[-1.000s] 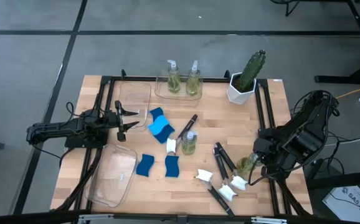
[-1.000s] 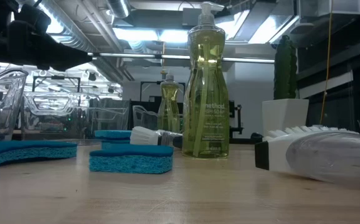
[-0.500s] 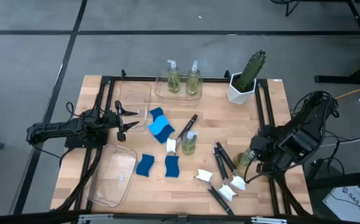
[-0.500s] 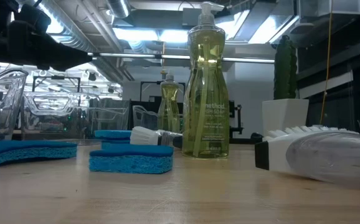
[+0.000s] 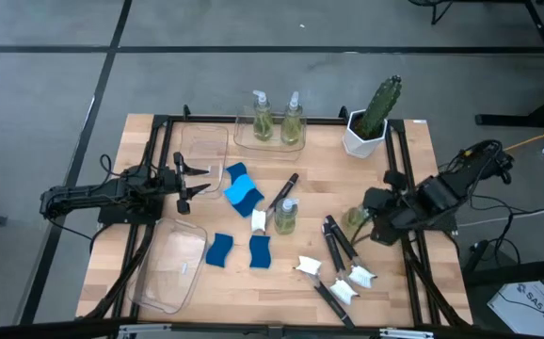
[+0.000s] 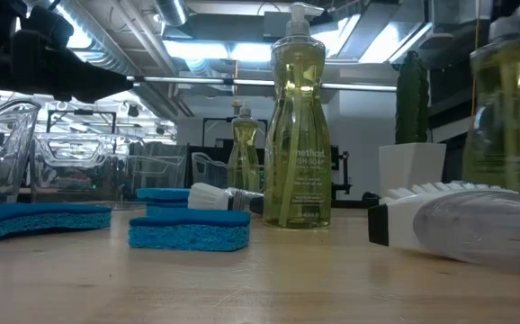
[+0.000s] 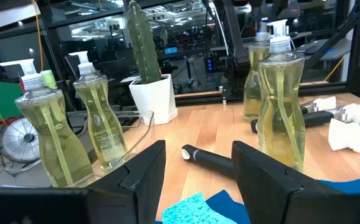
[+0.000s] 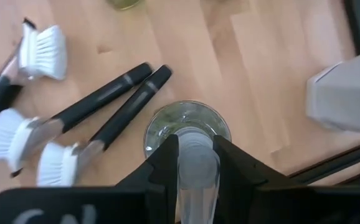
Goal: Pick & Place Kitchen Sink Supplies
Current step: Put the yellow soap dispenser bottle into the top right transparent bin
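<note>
Above the table's right side, right gripper (image 8: 195, 163) apparently clamping a soap bottle (image 5: 354, 219).

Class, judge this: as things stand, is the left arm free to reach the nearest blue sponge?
Probably yes. The left claw is open and holds nothing, and the blue sponge lies just ahead of it on bare table, with only the edge of a clear container between them.

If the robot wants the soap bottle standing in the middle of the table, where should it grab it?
Around the narrow neck under the pump, coming from above. The soap bottle stands upright, and a dish brush lies close beside it, crowding a side approach.
</note>
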### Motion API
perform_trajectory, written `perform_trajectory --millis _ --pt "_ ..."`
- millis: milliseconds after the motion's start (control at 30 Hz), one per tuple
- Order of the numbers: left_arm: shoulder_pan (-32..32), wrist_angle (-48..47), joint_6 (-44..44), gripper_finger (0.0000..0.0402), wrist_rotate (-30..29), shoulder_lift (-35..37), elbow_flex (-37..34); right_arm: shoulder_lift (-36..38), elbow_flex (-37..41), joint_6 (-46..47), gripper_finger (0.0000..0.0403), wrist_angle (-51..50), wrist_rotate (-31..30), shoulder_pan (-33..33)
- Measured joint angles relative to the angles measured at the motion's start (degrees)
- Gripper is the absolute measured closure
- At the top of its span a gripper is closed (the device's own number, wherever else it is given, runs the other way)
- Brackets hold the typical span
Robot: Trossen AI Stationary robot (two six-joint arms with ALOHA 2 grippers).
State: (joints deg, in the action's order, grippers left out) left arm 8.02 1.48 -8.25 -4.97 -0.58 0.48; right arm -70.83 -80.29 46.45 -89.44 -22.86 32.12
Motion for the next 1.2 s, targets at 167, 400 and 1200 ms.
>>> perform_trajectory --millis 167,400,1200 --pt "0.0 0.0 0.0 0.0223 0.0 0.02 -0.01 0.0 0.0 -7.79 0.0323 4.07 -0.12 -5.94" --pt "0.01 0.0 0.0 0.0223 0.0 0.0 -0.01 0.0 0.0 -21.31 0.0323 12.48 1.53 -14.42" --pt "0.01 0.0 0.0 0.0224 0.0 0.02 -0.01 -9.93 -1.12 -45.73 0.0323 32.1 14.11 -34.72"
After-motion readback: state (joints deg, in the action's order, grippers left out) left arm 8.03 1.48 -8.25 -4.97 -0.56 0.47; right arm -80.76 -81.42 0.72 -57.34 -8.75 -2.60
